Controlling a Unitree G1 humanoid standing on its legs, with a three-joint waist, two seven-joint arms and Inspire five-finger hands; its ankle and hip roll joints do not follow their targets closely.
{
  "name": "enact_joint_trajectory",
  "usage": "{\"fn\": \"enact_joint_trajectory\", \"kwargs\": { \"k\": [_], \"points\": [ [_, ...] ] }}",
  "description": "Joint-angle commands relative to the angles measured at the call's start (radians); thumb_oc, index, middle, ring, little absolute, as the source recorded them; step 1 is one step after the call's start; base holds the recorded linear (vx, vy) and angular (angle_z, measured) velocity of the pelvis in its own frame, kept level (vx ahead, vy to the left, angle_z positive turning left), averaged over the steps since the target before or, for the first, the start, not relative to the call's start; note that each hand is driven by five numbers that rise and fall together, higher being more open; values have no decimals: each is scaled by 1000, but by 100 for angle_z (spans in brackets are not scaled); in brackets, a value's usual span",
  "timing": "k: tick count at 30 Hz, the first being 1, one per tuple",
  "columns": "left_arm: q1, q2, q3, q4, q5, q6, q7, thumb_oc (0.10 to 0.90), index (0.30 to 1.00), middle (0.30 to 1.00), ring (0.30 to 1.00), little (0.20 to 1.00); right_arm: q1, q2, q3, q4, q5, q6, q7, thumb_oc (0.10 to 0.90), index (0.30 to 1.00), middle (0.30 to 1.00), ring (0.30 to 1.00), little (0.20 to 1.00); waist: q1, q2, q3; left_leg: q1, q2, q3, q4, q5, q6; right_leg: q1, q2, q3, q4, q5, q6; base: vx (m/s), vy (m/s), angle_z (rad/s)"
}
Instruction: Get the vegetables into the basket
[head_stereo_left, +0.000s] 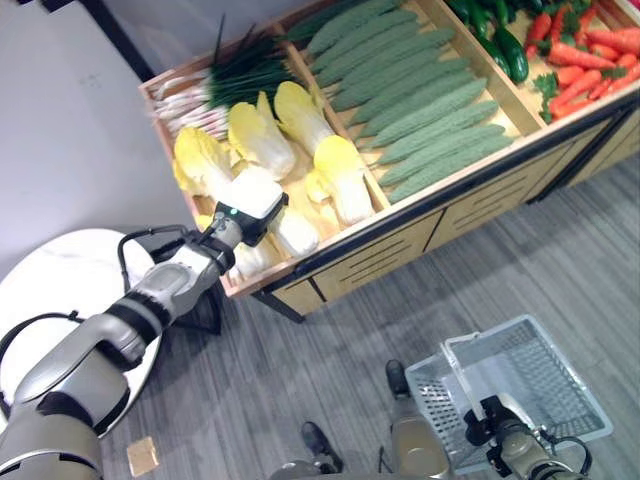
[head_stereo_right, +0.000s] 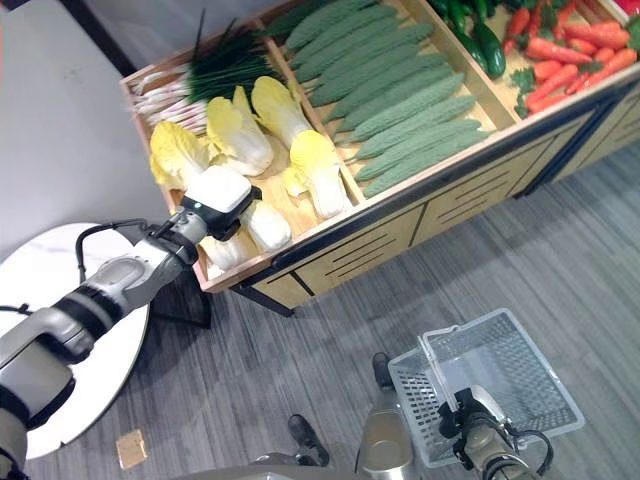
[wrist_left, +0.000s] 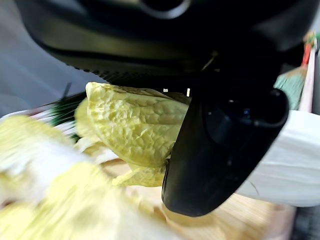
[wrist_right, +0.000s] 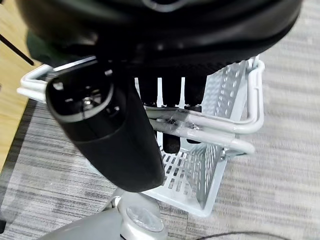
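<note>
— grey wood-look floor (head_stereo_left: 500, 270), right? and what stands on it?

— yes. a long wooden produce stand (head_stereo_left: 400, 235) with drawers along its front, split into compartments. one holds napa cabbages (head_stereo_left: 300, 115), with spring onions (head_stereo_left: 235, 70) at the back of the same bay. the next holds a stack of bumpy green bitter gourds (head_stereo_left: 420, 100). further along are dark cucumbers (head_stereo_left: 510, 50), then carrots (head_stereo_left: 585, 70). a round white table (head_stereo_left: 60, 290) stands beside the stand's cabbage end.

— where's the left hand?

— the left hand (wrist_left: 220, 150) is in the cabbage bay, at the front corner, under its white wrist housing. in its wrist view the thumb lies against a yellow-leaved cabbage (wrist_left: 135, 125) with a white stalk, and the fingers are round it.

— and the basket?

— the white mesh basket (head_stereo_left: 530, 385) hangs low over the floor, well apart from the stand. the right hand (wrist_right: 170, 115) has its fingers curled round the basket's wire handle (wrist_right: 220, 132). what shows of the basket's inside is bare mesh.

— anything else?

— a small tan block (head_stereo_left: 142, 455) on the floor near the table.
</note>
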Motion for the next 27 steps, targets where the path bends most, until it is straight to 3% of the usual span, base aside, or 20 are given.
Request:
{"fn": "enact_joint_trajectory", "kwargs": {
  "k": [1, 2, 5, 9, 15, 22, 27],
  "points": [
    [-24, 89, 198, -43, -18, 27, 46, 400, 300, 300, 300, 300, 69, 33, -3, -14, -3, -8, 18, 400, 300, 300, 300, 300, 13, -54, -74, 5, 47, -35, 2, 66, -88, 66, -65, -8, 34, -34, 101, 51, -4, 16],
    [-19, 92, 202, -48, -18, 28, 44, 400, 300, 300, 300, 300, 70, 32, -2, -14, -4, -8, 18, 400, 300, 300, 300, 300, 12, -54, -74, 6, 46, -35, 2, 65, -88, 68, -65, -8, 33, -34, 102, 22, -6, 13],
    [109, 96, 353, -156, -40, 33, 56, 400, 300, 300, 300, 300, 91, 50, -25, -9, -14, 7, 34, 400, 300, 300, 300, 300, 36, -87, -95, 40, 39, -45, 2, 47, -80, 110, -69, -19, 32, -48, 104, 37, 9, 7],
    [206, 86, 449, -235, -53, 31, 52, 400, 300, 300, 300, 300, 105, 56, -32, -11, -15, 12, 41, 400, 300, 300, 300, 300, 39, -99, -103, 58, 33, -47, 2, 38, -76, 128, -72, -23, 32, -52, 106, 26, 10, 5],
    [463, -31, 667, -436, -122, 7, 46, 400, 300, 300, 300, 300, 140, 77, -93, 16, -22, 33, 58, 400, 300, 300, 300, 300, 67, -136, -126, 91, 21, -60, 2, 12, -59, 165, -78, -35, 39, -66, 108, 5, 10, 10],
    [672, -154, 803, -585, -227, -25, 26, 400, 300, 300, 300, 300, 163, 85, -143, 42, -15, 41, 56, 400, 300, 300, 300, 300, 73, -164, -137, 114, 15, -69, 2, -7, -43, 190, -83, -48, 52, -75, 112, -4, 17, 6],
    [700, -177, 818, -635, -274, -33, 2, 400, 300, 300, 300, 300, 173, 87, -154, 44, 1, 42, 55, 400, 300, 300, 300, 300, 68, -178, -141, 126, 11, -66, 2, -18, -35, 196, -86, -51, 58, -75, 117, -7, 27, 8]
  ]
}}
